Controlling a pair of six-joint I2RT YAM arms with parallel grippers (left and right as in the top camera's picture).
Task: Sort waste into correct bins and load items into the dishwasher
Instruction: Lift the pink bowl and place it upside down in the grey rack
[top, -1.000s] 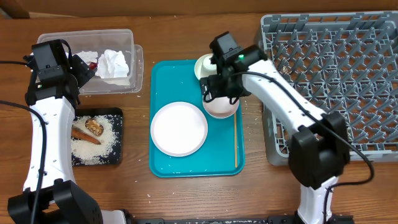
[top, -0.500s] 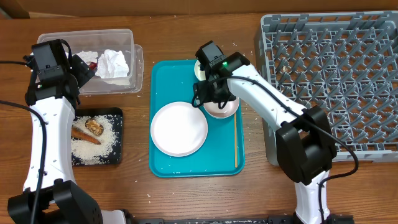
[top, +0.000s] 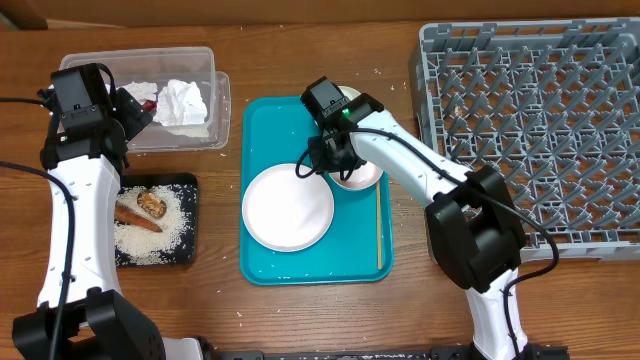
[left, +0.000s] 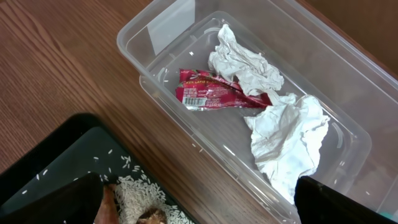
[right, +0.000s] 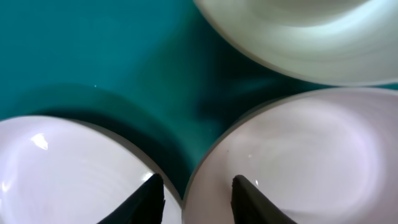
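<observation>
On my wrist feed, not overhead: bowl (right: 292, 155) rim between closing fingers of right end effector (right: 198, 182).

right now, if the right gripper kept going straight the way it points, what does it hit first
Probably the bowl rim: the closing right gripper points down astride it, with one finger over the plate edge. The bowl looks taller than the plate, but depth is unclear.

The overhead camera looked straight down on the whole table (top: 300, 315), sharing its upper-left clear bin (top: 100, 62) with the near left wrist view and its central teal tray (top: 352, 245) with the far closer right wrist view.
</observation>
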